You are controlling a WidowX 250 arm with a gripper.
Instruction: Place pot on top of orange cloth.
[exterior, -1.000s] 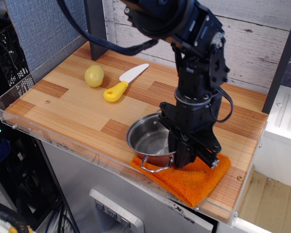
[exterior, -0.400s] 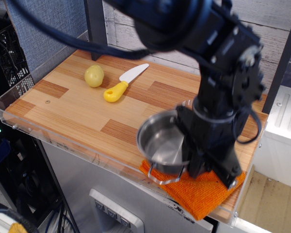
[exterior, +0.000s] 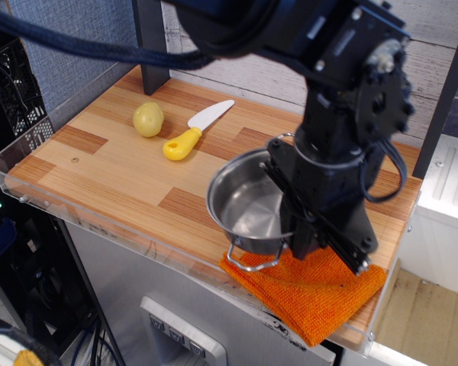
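The shiny steel pot [exterior: 244,204] with wire loop handles is held up off the table, tilted, its near handle hanging over the left edge of the orange cloth [exterior: 313,288]. My gripper [exterior: 301,240] is shut on the pot's right rim; its black body hides that rim and part of the cloth. The orange knitted cloth lies folded at the front right corner of the wooden table [exterior: 107,171], under and to the right of the pot.
A yellow potato [exterior: 147,120] and a toy knife with a yellow handle [exterior: 193,130] lie at the back left of the table. A clear acrylic rim [exterior: 99,225] runs along the front edge. A dark post [exterior: 151,38] stands at the back.
The pot has been lifted off the table and cloth edge and now hangs tilted in the air. The arm rose and shifted right, then slightly back and up.
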